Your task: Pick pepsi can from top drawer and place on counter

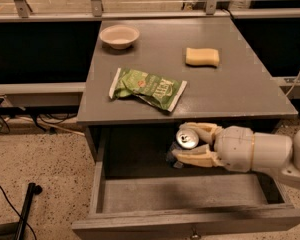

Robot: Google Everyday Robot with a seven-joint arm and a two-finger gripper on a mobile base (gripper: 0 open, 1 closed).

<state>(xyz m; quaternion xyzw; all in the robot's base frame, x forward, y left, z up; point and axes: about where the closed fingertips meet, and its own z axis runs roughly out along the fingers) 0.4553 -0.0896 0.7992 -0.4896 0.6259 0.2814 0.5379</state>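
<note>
1. Pepsi can (187,138): held between the two fingers of the gripper (181,142). Its silver top and pull tab face up towards the camera, and its dark body shows just below and to the left of the top.
2. Gripper: the pale fingers are closed onto the can. One finger (201,129) lies along the far side of the can and the other along its near side. The white arm (260,151) runs away from the gripper to the right edge of the view.
3. Top drawer (165,195): pulled open. Its grey floor lies below and in front of the gripper, its weathered front board is nearest the camera, and its left wall is well to the gripper's left. The can appears clear of the drawer floor, over the rear part of the drawer.
4. Counter (155,49): its front edge runs directly above and just behind the gripper. The can is lower than this surface.
5. Green snack bag (147,88): lies flat on the counter above and slightly left of the gripper, near the front edge.
6. Yellow sponge (202,57): on the counter, farther back than the bag and almost straight beyond the gripper.
7. Pale bowl (119,36): upright near the counter's far left corner, well apart from the gripper.
8. Speckled floor (45,169): to the gripper's left, with a black rod (27,206) resting on it.
</note>
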